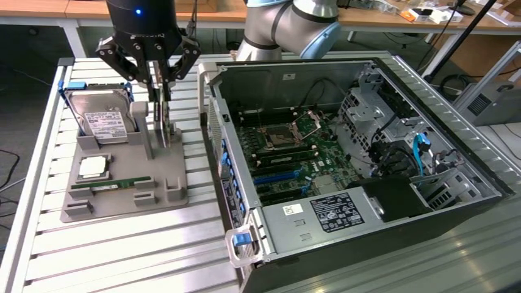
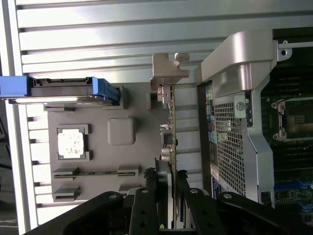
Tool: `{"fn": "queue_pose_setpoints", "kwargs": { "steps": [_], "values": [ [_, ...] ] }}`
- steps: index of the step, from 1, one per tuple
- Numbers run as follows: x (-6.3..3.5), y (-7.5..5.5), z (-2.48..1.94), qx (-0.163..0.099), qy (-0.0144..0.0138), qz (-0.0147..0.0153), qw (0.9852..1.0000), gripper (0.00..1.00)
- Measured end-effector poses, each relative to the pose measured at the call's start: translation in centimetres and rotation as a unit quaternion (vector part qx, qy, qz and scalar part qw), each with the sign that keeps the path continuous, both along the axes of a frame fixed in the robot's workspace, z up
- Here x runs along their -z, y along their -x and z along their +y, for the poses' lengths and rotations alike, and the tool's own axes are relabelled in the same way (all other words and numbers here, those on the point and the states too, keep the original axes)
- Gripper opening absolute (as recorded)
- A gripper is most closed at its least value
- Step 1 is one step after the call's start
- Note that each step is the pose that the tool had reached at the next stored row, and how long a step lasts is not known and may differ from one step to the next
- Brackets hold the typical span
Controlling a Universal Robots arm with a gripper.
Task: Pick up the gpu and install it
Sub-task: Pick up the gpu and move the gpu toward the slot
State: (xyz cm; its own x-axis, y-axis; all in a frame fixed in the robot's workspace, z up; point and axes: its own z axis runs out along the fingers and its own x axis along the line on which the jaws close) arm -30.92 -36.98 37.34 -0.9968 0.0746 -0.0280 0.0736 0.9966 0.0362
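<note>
one thin dark gpu (image 1: 166, 124), silvery bracket, upright in grey holder (image 1: 122, 196), jaws narrow astride its edge

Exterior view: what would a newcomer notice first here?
The open computer case with its exposed motherboard dominates the exterior view's right. On that view's left, the black end effector hangs at the top of the gpu, which stands on edge in a gray fixture beside a hard drive.

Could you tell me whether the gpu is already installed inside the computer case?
No, the gpu stands upright in the grey holder tray, under the gripper.
</note>
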Motion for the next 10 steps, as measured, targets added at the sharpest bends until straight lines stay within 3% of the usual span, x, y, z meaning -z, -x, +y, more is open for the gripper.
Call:
{"fn": "queue_pose_setpoints", "kwargs": {
  "steps": [10],
  "values": [
    [-0.35, 0.00, 0.00, 0.000, 0.0000, 0.0000, 1.0000, 0.27]
  ]
}}
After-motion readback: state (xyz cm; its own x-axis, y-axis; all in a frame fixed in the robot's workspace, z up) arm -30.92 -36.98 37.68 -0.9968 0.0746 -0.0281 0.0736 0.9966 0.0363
